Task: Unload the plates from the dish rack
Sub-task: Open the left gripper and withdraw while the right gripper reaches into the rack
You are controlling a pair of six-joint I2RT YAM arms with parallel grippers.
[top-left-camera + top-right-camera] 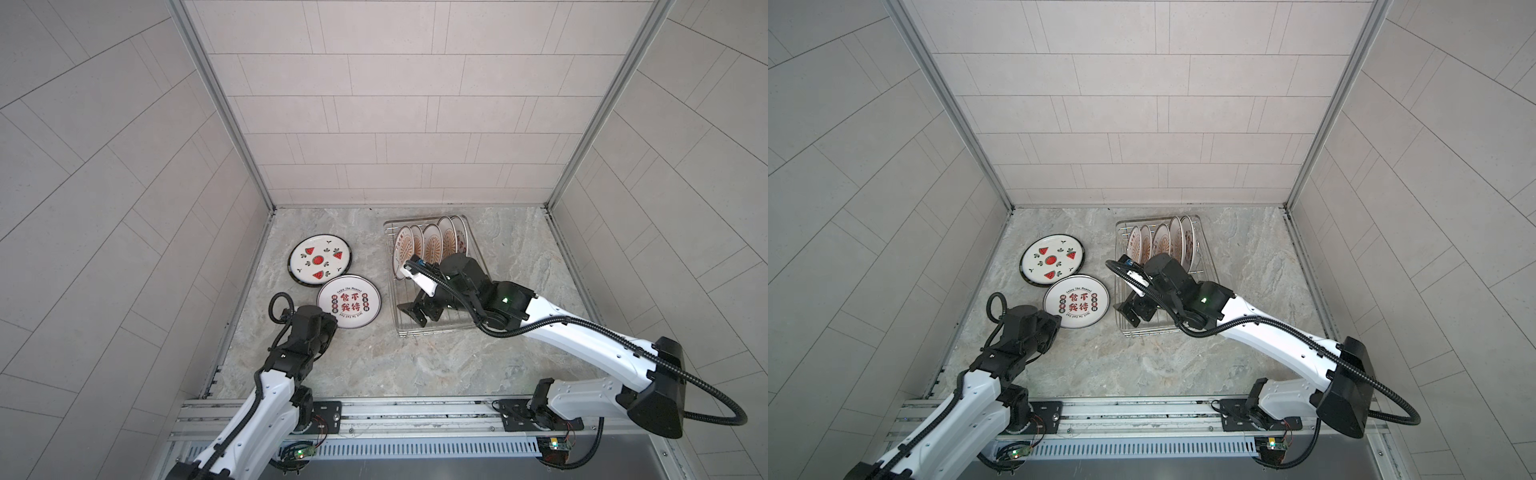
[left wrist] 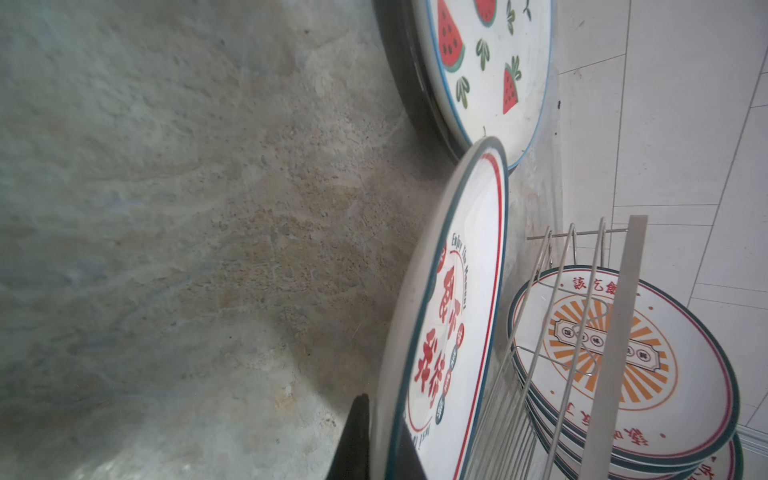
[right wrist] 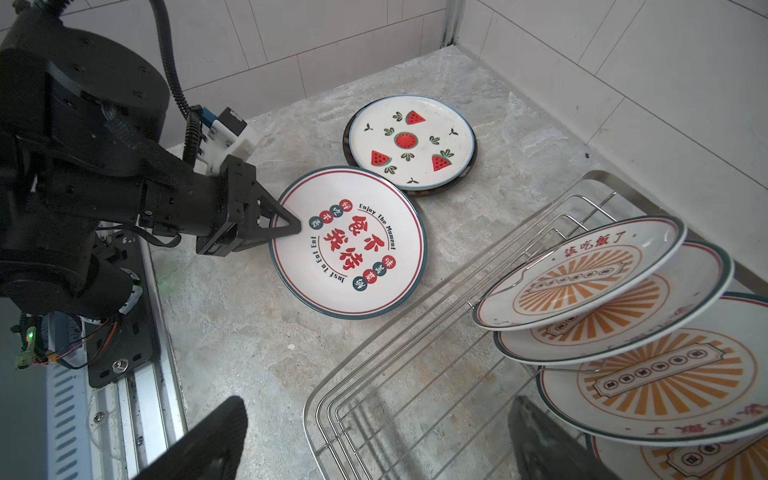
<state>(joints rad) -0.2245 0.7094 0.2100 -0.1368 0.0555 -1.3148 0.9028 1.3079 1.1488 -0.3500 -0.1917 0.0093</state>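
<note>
Two arms work over a marble counter. My left gripper is shut on the near rim of a white plate with red Chinese characters, which lies low on the counter. Just beyond it, a watermelon plate rests on a dark-rimmed one. The dish rack holds several orange sunburst plates on edge in its far half. My right gripper stands open over the rack's bare near half, holding nothing.
Tiled walls close in the counter at the back and on both sides. An aluminium rail with both arm bases runs along the front edge. Bare marble lies between the rail and the plates.
</note>
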